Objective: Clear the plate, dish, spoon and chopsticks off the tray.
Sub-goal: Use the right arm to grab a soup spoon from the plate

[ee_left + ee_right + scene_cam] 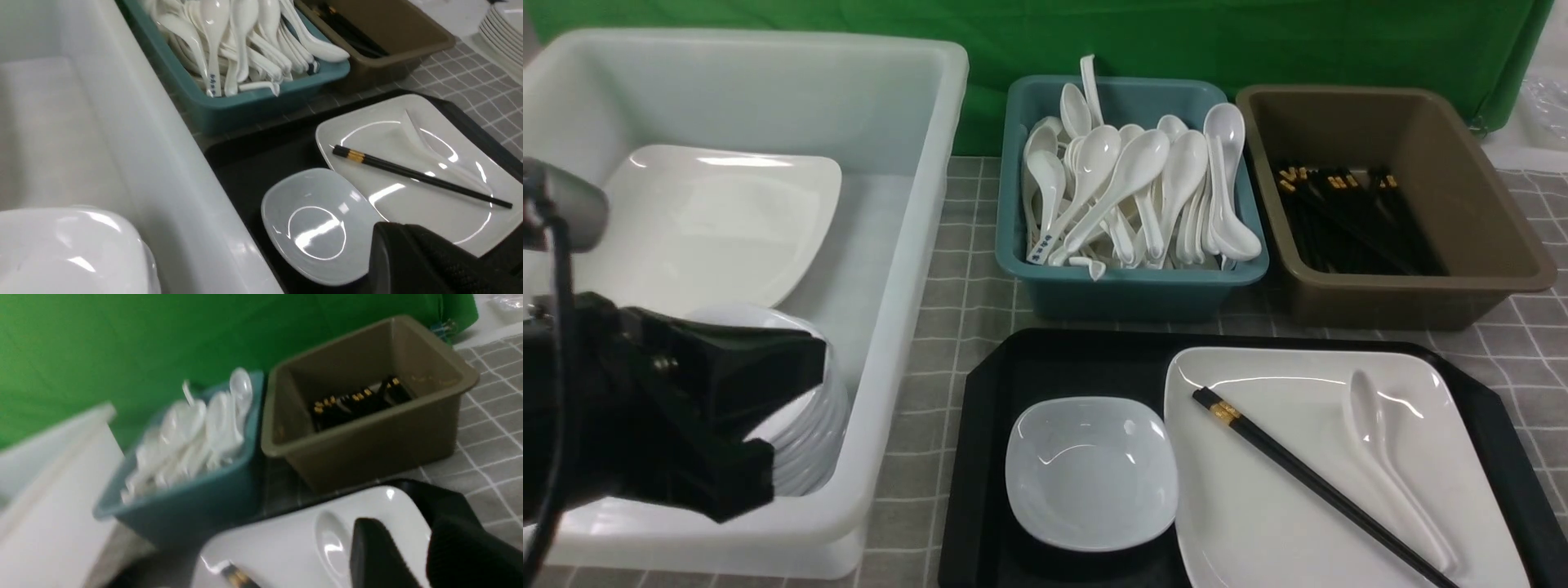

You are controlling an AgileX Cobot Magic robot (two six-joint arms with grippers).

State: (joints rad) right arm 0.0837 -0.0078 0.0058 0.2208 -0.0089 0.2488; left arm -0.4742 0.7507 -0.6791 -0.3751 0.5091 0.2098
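Plainly, nothing has left the black tray (988,457) yet. Across the lower right of the front view the large white plate (1258,531) sits on it. The black chopsticks (1307,476) lie diagonally over the plate and the white spoon (1388,457) rests in it toward the right edge. The small dish (1090,474) stands on the tray right against the plate's left rim. All four pieces are left to move. At the lower left of that view my left gripper (776,408) hangs over the white tub (907,269), jaws closed on nothing. My right gripper (404,539) appears only in its own wrist view, at the lower right of the frame, above the plate beside the spoon. Its jaws are parted, with nothing between them that I can see. Along the top of the front view stand a teal bin (1127,286) full of spoons and a brown bin (1413,286) holding chopsticks. I judge the job at its very start, with the spoon the likeliest first pick.
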